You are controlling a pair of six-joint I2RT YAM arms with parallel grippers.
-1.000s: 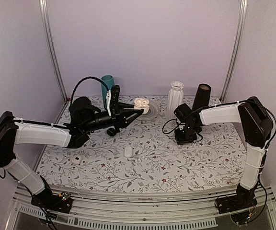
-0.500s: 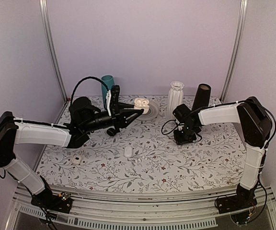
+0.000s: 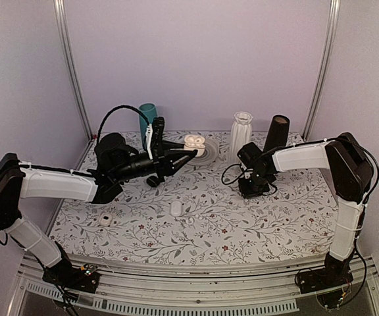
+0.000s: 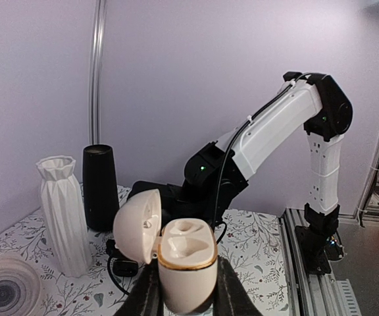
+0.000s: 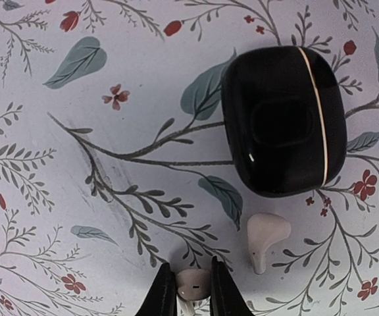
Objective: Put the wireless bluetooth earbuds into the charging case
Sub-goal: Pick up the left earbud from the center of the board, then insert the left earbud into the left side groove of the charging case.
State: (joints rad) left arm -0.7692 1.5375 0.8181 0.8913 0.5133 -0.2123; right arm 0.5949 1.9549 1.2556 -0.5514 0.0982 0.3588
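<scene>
White earbud (image 5: 266, 237), stem seemingly down-frame

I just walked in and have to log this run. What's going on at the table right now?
The left gripper holds an open white charging case upright, both sockets empty. The right gripper is down at the tabletop with a white earbud between its fingertips. A second white earbud lies loose beside a closed black case. Nothing is in the white case yet.
</scene>
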